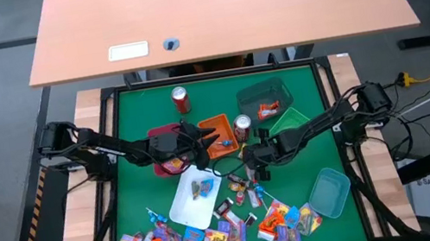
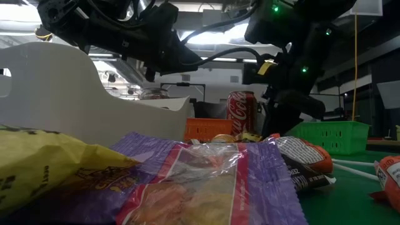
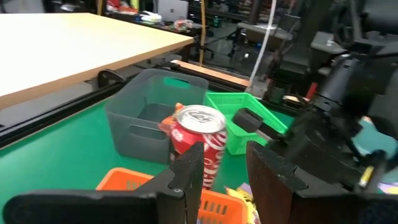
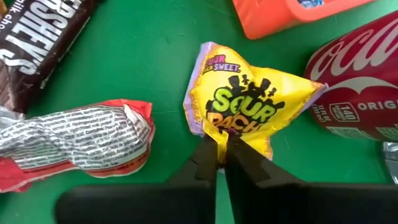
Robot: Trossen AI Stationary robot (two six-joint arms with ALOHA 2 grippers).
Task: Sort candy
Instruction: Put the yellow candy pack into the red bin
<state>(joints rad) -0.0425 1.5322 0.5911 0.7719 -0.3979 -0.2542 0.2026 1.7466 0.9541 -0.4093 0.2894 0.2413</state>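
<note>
The right end effector (image 4: 221, 155) pinched the crimped edge of a yellow candy packet (image 4: 249, 106), light and crinkly, near the green surface's (image 1: 137, 125) centre; the left end effector (image 3: 224, 168) hovered spread, apparently empty.

"SOUR PATCH" on yellow candy packet (image 4: 249, 109); "HERSHEY'S" on brown bar (image 4: 37, 34); "Coca-Cola" on red can (image 2: 242, 112).

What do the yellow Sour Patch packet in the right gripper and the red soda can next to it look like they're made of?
Sour Patch packet: thin glossy plastic film, judging by its crinkles, sheen and puffed shape; the right gripper pinches its edge. Red soda can: probably printed metal, smooth curved wall with soft highlights and, in the left wrist view, a silvery pull-tab top.
</note>
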